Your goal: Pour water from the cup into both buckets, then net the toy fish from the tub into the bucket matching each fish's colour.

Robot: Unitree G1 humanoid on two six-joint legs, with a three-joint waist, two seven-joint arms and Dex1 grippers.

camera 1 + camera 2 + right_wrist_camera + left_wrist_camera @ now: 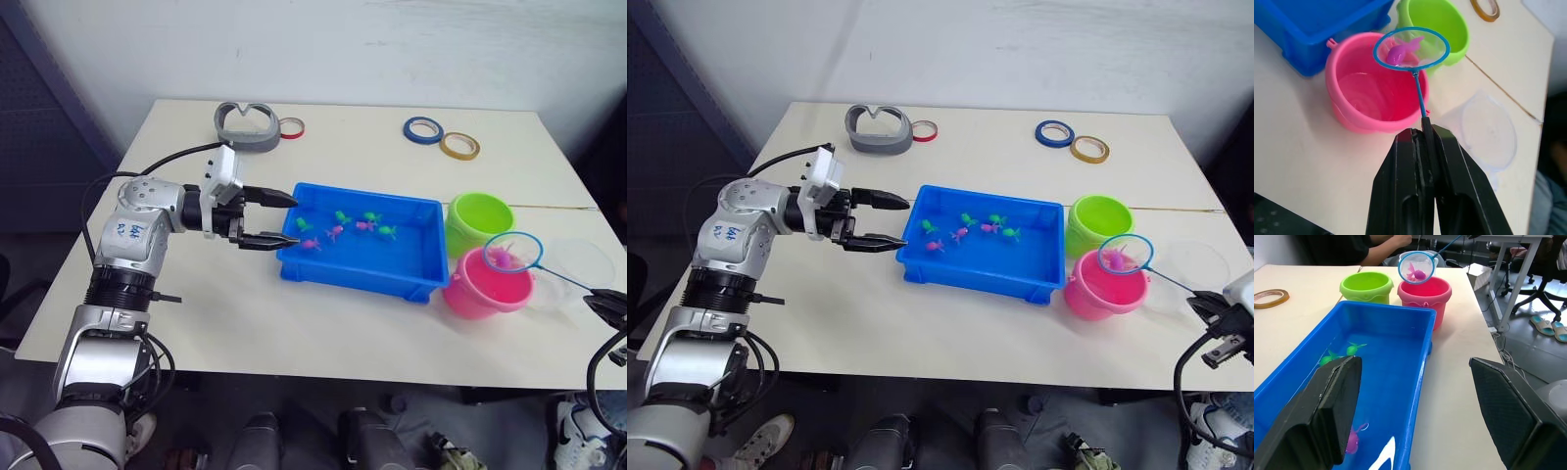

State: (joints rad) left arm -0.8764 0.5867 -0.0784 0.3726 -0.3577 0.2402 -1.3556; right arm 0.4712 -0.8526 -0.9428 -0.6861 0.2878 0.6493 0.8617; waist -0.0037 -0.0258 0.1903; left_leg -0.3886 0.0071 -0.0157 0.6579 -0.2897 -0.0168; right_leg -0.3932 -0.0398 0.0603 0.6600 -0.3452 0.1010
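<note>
Net with pink fish, clamped in right gripper, over pink bucket.

**Four cameras, one desk**

The two head eyes look forward and down over the whole desk from well above. The left wrist camera peers low along the blue tub toward both buckets. The right wrist camera hangs close above the pink bucket, which every view shares.
</note>
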